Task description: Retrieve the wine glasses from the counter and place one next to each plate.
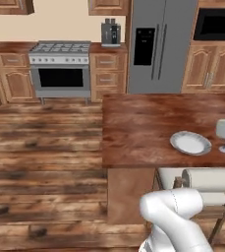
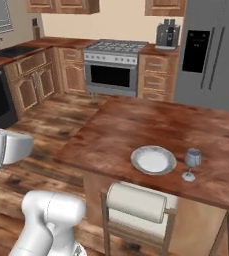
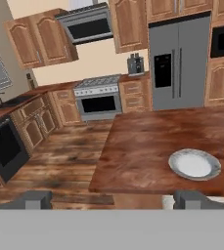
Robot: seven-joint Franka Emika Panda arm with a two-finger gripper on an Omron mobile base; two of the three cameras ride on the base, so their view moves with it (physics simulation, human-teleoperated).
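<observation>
A simulated kitchen with wooden cabinets, a steel stove (image 2: 112, 62), a grey refrigerator (image 1: 160, 44) and a plank floor. In the foreground is a long reddish-brown worktop (image 2: 136, 125) with a padded stool (image 2: 136, 202) tucked under its near edge. On the worktop lies a round grey-white plate (image 2: 153, 160), and just beside it, on the side away from the stove, stands a small grey-blue wine glass (image 2: 191, 162), upright on its round foot and not touching the plate. In the hand view the tool (image 3: 116, 199) hangs above the near edge of the worktop with its two dark fingertips (image 3: 33, 199) spread wide apart and nothing between them. The glass looks light, stiff and easily broken, with a smooth slippery bowl and a thin stem that could snap. It would probably be best gripped gently around the bowl, or low on the stem, and kept upright. A second glass and plate cannot be made out here.
</observation>
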